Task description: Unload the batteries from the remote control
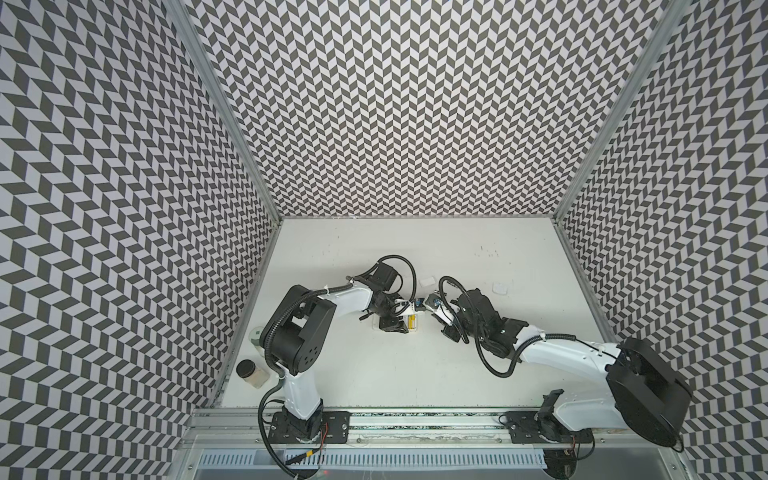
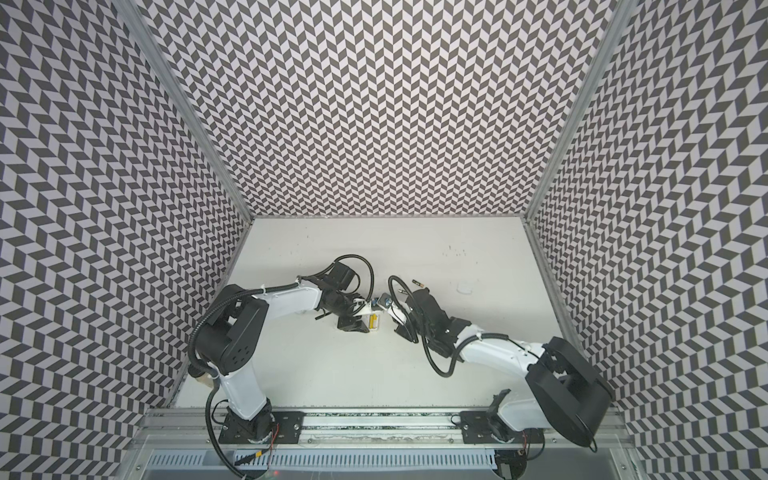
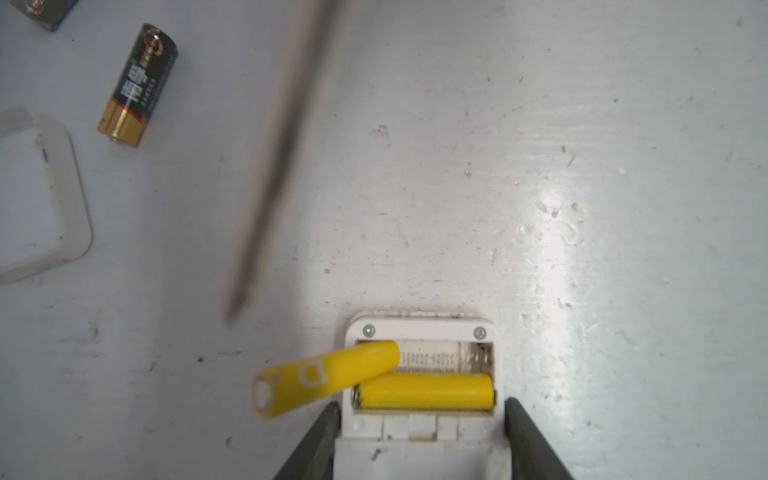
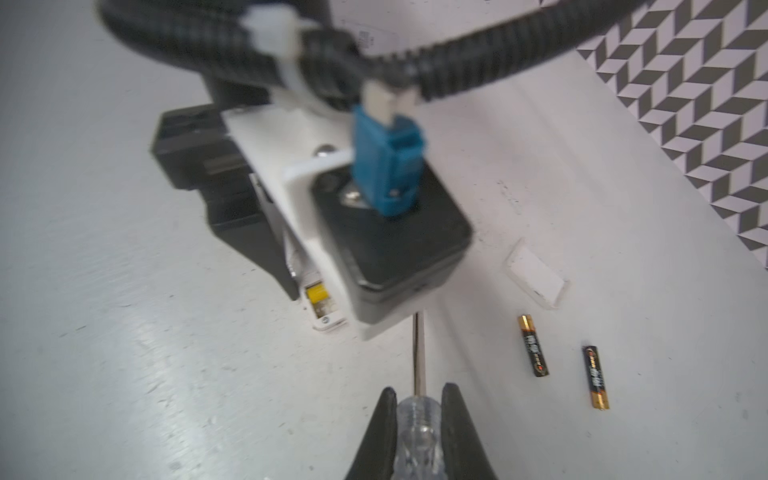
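Note:
The white remote control lies on the table with its battery bay open, and my left gripper is shut on its two sides. One yellow battery sits seated in the bay. A second yellow battery is tipped up, one end sticking out over the remote's edge. Two black and gold batteries lie loose on the table. My right gripper is shut on the clear handle of a screwdriver. The screwdriver's blurred shaft ends a short way from the remote, apart from it.
A flat white cover lies near the loose batteries, also in a top view. Another small white piece lies farther right. Two jars stand just inside the left wall. Patterned walls close in three sides.

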You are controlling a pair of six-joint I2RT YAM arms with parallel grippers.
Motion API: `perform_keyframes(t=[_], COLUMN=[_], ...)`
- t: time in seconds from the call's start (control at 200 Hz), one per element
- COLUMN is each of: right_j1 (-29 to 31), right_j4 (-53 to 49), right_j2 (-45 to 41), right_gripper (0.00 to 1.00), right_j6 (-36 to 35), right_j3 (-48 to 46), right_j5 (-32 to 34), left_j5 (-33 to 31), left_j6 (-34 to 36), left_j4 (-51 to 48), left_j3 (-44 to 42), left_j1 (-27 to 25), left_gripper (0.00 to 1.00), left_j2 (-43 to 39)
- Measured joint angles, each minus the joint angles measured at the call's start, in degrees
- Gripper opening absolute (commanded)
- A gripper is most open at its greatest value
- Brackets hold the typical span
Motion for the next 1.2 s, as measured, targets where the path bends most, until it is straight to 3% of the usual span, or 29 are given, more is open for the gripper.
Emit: perform_keyframes(t=[0.22, 0.596, 0.886, 1.202], right_j1=[-0.2, -3.8, -6.1, -6.1], right_j4=[0.0, -0.3, -0.3, -0.6], right_j2=[-0.1, -3.2, -4.2, -4.2], right_gripper=[0.0, 0.0, 0.0, 0.0], right_j6=[0.4, 4.1, 7.3, 8.1], right_j3=[-0.1, -0.2, -0.2, -0.2], right_j5=[4.0, 1.5, -3.3, -4.5], left_j5=[0.0, 1.2, 3.4, 5.6], left_j6=[0.0, 0.2, -1.5, -4.8], left_j4=[0.0, -1.5, -2.7, -2.2], left_j3=[0.0, 0.8, 4.0, 5.9], left_j1=[0.0, -0.2, -0.4, -0.9], left_gripper=[0.54, 0.79, 0.8, 0.69], left_j2=[0.0, 0.0, 2.4, 4.3])
